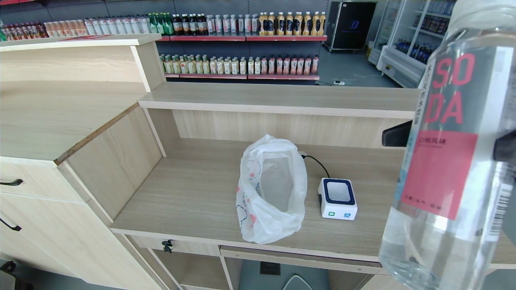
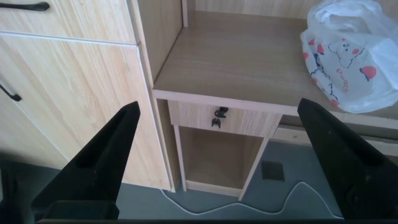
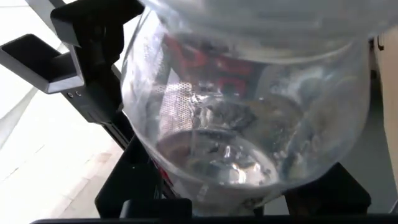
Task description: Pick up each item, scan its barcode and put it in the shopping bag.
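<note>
A clear soda water bottle (image 1: 447,161) with a red and grey label hangs high at the right, close to the head camera. My right gripper (image 1: 451,141) is shut on it, one black finger showing on each side of its body. From the right wrist view I look at the bottle's rounded end (image 3: 249,124), with the gripper (image 3: 236,199) clamped around it. A white plastic shopping bag (image 1: 271,189) stands open on the counter, and a small white barcode scanner (image 1: 338,198) sits just right of it. My left gripper (image 2: 217,165) hangs open and empty in front of the counter, left of the bag (image 2: 348,56).
The wooden counter (image 1: 193,193) has a raised back ledge (image 1: 278,98) and a tall side wall on the left. A cabinet with black handles (image 2: 25,6) stands to the left. Under the counter are a locked drawer (image 2: 219,118) and an open recess. Drink shelves line the back.
</note>
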Tool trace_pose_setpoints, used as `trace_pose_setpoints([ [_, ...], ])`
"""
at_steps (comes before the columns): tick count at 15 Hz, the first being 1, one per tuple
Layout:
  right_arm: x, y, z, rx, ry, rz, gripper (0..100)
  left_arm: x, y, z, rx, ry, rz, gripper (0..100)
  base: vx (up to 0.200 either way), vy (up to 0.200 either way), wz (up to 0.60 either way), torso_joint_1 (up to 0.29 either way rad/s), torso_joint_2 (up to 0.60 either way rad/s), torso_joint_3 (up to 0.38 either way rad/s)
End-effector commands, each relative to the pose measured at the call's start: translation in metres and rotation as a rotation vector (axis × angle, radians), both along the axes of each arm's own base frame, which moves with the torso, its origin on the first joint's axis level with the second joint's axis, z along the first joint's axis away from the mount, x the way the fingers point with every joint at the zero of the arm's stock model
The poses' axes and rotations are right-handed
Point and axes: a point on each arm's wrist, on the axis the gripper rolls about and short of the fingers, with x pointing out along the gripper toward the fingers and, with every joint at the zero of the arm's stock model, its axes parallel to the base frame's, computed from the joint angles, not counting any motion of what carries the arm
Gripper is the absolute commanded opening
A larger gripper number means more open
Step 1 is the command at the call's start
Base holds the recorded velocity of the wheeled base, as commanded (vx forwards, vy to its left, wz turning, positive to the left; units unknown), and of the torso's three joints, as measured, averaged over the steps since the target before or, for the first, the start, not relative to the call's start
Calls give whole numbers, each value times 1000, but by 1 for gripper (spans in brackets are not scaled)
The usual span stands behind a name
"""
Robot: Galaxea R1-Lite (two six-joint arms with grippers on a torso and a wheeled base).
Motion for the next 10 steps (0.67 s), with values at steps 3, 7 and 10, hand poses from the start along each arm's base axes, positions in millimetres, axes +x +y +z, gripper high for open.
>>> trace_pose_setpoints([
  [3,29,6,-11,16,-49,-32,0,0,0,0,-1,0,0,100,0,0,0,0,0,0],
  [7,41,-14,-10,26,-89,-126,0,0,0,0,-1,0,0,100,0,0,0,0,0,0],
  [10,38,-31,-14,8,-60,-192,0,0,0,0,-1,0,0,100,0,0,0,0,0,0],
])
